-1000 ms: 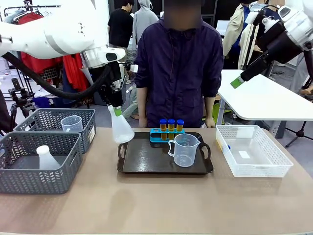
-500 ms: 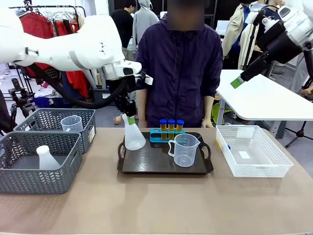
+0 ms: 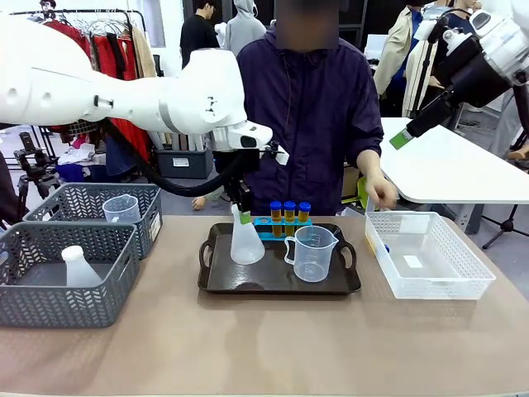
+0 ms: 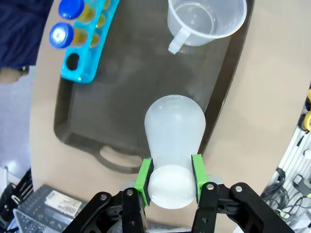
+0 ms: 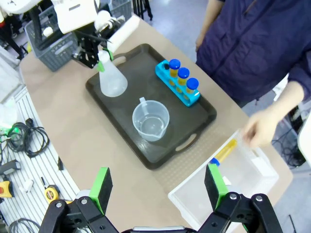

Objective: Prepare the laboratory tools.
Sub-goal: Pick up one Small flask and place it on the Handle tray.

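— Flask [image 3: 246, 244]?
— Conical, clamped at its neck by the left gripper [image 4: 170, 175], over the tray's [image 3: 273, 285] left half.
— Beaker [image 3: 312, 253]?
— Right half of the tray; blue rack [image 3: 283, 227] with three capped tubes [image 3: 289, 210] along its far edge.
— Right gripper [image 5: 158, 188]?
— Fingers spread apart, raised above the table [image 3: 248, 347], holding nothing.

Blue rack [image 3: 282, 225] — partly behind flask [image 3: 246, 242]

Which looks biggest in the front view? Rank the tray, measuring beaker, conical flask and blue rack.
1. Tray
2. Measuring beaker and conical flask: alike, no ranking.
3. Blue rack, partly hidden.
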`<state>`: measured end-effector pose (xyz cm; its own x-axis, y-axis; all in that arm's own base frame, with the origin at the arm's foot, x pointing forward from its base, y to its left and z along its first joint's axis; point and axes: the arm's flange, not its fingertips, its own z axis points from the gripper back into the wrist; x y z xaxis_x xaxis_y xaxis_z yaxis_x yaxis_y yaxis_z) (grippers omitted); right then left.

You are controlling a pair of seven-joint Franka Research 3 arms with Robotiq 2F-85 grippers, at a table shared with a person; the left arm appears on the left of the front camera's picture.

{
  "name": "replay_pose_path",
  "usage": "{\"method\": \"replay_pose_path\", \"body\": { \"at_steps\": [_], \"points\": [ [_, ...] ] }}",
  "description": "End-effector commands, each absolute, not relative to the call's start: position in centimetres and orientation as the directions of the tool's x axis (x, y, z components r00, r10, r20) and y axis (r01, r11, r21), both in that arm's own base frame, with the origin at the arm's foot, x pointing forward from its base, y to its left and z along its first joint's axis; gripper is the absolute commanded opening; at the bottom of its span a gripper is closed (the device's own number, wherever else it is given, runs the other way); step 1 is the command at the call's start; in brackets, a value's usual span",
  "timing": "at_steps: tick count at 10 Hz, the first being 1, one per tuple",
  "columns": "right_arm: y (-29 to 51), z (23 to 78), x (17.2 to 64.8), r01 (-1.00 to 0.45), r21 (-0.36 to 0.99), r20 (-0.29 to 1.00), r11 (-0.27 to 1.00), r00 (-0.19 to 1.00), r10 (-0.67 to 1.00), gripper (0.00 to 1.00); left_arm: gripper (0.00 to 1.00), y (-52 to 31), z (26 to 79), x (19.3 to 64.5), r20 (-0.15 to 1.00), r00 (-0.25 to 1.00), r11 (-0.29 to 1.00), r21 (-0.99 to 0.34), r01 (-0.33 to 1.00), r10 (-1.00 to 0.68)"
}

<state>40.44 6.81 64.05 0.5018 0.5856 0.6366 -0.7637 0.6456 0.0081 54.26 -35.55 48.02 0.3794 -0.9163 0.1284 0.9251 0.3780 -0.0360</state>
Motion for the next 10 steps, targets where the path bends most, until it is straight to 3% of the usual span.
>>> {"method": "replay_pose_path", "body": {
  "at_steps": [1,6,10],
  "points": [
    [6.8,64.1,40.5,-0.767,0.023,0.649,0.641,0.499,0.573,1.0,0.0,-36.7,47.3,54.4,0.137,0.33,0.333,-0.002,0.943,-0.934],
    [6.8,64.1,40.5,-0.767,0.023,0.649,0.641,0.499,0.573,1.0,0.0,-37.8,44.4,54.6,0.102,0.235,0.246,0.117,0.962,-0.967],
    [6.8,64.1,40.5,-0.767,0.023,0.649,0.641,0.499,0.573,1.0,0.0,-36.6,42.9,55.5,0.091,0.25,0.257,0.075,0.963,-0.964]
  ]
}}
